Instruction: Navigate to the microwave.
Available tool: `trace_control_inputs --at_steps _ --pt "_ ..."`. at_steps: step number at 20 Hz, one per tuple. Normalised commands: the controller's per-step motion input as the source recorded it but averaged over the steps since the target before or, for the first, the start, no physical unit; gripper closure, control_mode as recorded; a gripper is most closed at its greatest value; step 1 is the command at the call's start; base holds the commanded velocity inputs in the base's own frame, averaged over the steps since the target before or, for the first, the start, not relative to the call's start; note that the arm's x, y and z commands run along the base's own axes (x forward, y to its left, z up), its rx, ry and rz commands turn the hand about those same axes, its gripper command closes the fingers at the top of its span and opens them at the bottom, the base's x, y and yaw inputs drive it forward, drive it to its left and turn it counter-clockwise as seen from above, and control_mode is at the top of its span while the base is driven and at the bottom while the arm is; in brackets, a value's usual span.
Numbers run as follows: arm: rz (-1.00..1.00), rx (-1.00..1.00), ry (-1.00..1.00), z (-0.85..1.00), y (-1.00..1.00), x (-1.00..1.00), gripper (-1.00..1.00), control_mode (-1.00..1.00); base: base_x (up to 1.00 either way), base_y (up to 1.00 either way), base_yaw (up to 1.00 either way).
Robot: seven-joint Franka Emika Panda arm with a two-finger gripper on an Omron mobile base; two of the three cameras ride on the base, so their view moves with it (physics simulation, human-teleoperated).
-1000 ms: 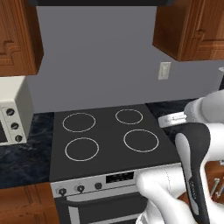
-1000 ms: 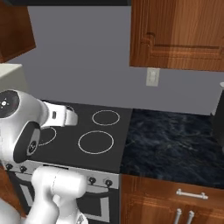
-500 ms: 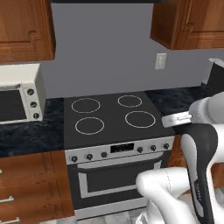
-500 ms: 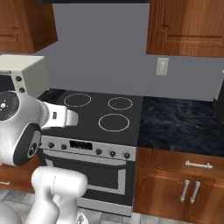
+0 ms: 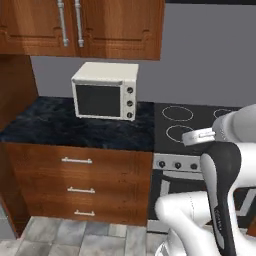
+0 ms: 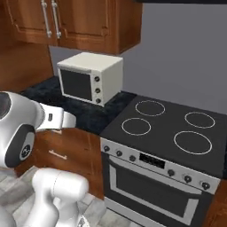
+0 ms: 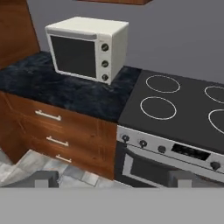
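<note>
A: What is sitting on the tabletop?

B: A cream oven with three knobs is standing there, under the wood cabinets and near the stove.

A: And in the right view?

B: The oven is sitting left of the stove, apart from it. Drawers are showing below.

A: The jaws?

B: Their tips are looking blurry, but they are probably standing spread wide, holding nothing, with the oven lying ahead to the upper left.
</note>
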Motion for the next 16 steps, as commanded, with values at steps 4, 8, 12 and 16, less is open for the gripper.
trace_control_inputs --at_steps 4,8,12,16 --pt "0.0 0.0 0.0 0.0 0.0 0.0 -1.0 1.0 0.0 0.0 0.94" --pt "0.0 0.0 0.0 0.0 0.0 0.0 -1.0 1.0 0.0 -0.02 0.98" --pt "0.0 0.0 0.0 0.0 0.0 0.0 -1.0 1.0 0.0 -0.04 0.98" --pt "0.0 0.0 0.0 0.0 0.0 0.0 -1.0 1.0 0.0 -0.04 0.98"
